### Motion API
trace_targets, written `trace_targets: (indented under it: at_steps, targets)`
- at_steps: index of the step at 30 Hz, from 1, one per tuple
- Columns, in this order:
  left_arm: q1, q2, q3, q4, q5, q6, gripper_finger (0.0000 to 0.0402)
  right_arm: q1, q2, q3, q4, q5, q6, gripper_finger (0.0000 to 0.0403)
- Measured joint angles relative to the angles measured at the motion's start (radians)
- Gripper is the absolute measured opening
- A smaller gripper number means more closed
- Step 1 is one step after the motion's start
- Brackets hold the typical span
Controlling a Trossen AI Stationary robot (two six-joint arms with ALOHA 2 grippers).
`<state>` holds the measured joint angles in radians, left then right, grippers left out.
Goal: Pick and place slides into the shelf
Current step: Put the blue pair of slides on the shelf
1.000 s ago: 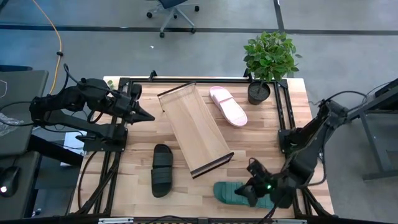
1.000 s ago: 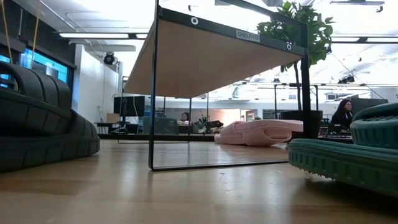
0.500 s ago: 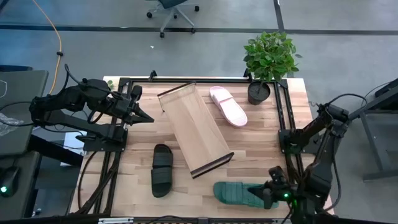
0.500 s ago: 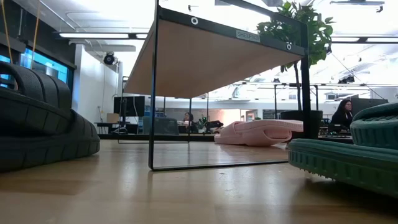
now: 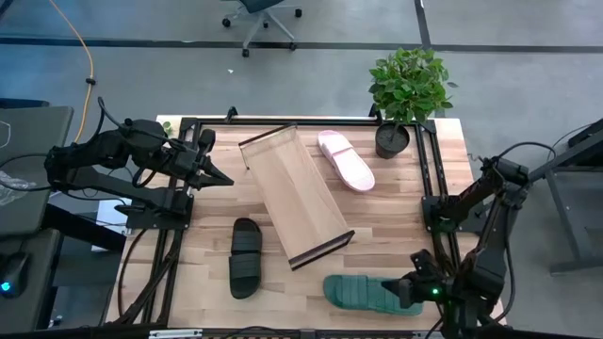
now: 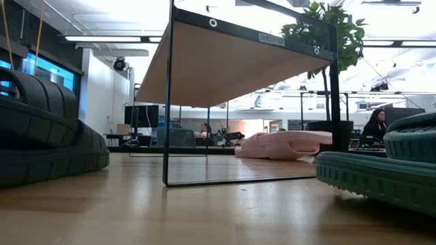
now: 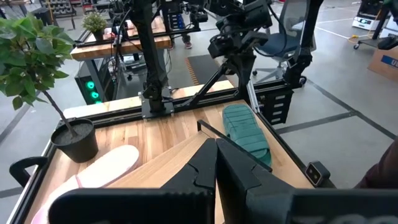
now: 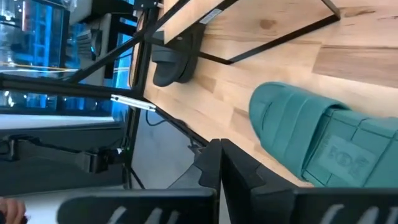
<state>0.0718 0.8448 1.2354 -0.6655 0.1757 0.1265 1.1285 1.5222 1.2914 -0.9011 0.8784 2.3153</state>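
The tabletop (image 5: 396, 212) fills the centre of the high view, a pale butcher-block surface framed by dark rails. On it, running diagonally from upper centre toward the middle, lies the shelf (image 5: 294, 193), bare of slides.

The left arm waits at the upper left of the high view, its end effector (image 5: 226, 179) pressed together and pointing at the shelf's upper end. The right arm folds down at the lower right; its end effector (image 5: 403, 290) is also together, gripping nothing, and sits just at the heel end of the green slide (image 5: 363, 293).

The three slides lie apart on the tabletop. The green one is at lower centre-right, the black slide (image 5: 245, 257) is left of the shelf's lower end, and the pink slide (image 5: 346, 159) is at upper centre, between the shelf and the potted plant (image 5: 405, 94).

These look like moulded foam or rubber: light, springy, and likely grippy rather than slick, with nothing fragile about them. The strap arch across each seems the natural hold, since fingers can pinch its edge; a sole edge pinch may let the slide droop or twist. The green slide's ribbed strap shows clearly in the right wrist view.
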Motion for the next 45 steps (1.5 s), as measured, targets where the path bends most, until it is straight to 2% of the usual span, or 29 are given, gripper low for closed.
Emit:
trace_targets:
  at_steps: [23,29,34,38,45]
  targets:
    - [0.000,0.000,0.000,-0.027,0.000,0.000,0.0001,-0.020,0.002,-0.305,0.490,-0.033,0.014,0.0001]
    - [0.000,0.000,0.000,-0.042,0.000,-0.001,0.0001,-0.056,0.002,-0.318,0.508,-0.160,0.006,0.0023]
    - [0.000,0.000,0.000,-0.050,0.000,0.000,0.0001,-0.095,0.002,-0.318,0.504,-0.220,-0.003,0.0061]
    - [0.000,0.000,0.000,-0.050,0.000,0.000,0.0001,-0.122,0.002,-0.318,0.501,-0.281,-0.021,0.0076]
    - [0.000,0.000,0.000,-0.060,0.000,0.003,0.0001,-0.133,0.004,-0.318,0.494,-0.300,-0.046,0.0078]
